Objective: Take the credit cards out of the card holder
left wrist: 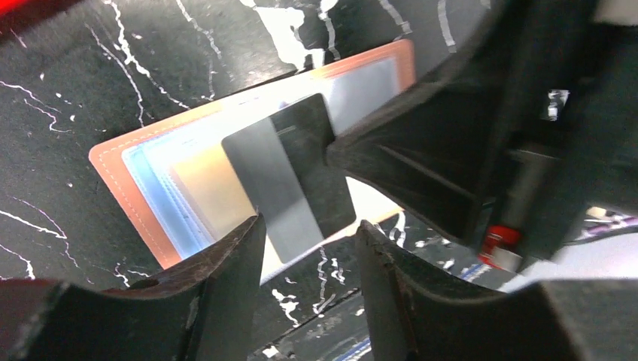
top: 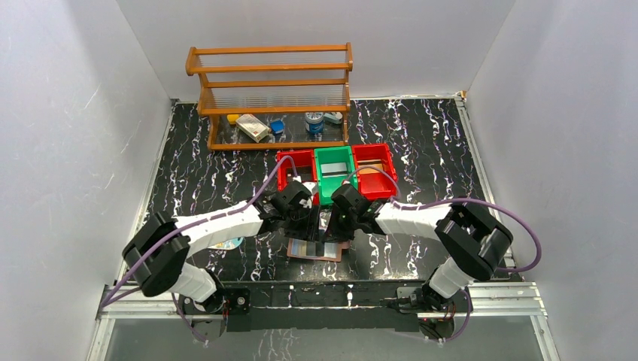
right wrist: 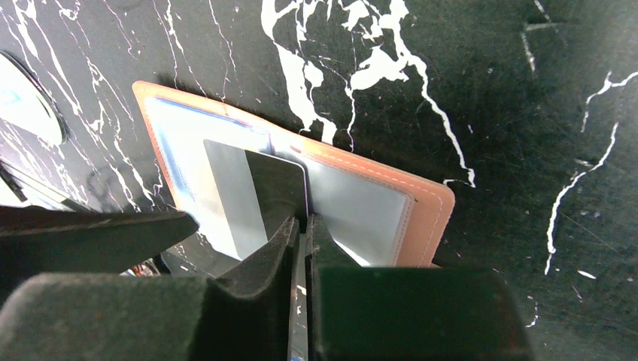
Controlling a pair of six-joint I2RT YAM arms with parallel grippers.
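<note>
Card holder (right wrist: 432,207) lies open and flat on the table (right wrist: 489,90), between the two arms and close to the near edge. It is reddish-brown leather with pale stitching, rounded corners and bluish clear pockets inside.

A credit card (left wrist: 290,180) is tilted up off the pockets: thin rigid plastic, glossy dark face with a broad grey stripe, rounded corners. Right hand (right wrist: 305,226) is clamped on one edge of it, fingers pressed together with only the card between them.

Left hand (left wrist: 308,241) has its fingers spread apart, with the card's lower end in the gap. Can't tell whether either fingertip touches the card.

The table is black marble-look with white veins and a slight sheen. Bare surface lies right of the holder.

Just behind both hands is a row of plastic bins touching side to side: red bin (top: 295,167), green bin (top: 335,171), another red one. A wooden rack (top: 274,90) stands further back, well apart from the holder.
</note>
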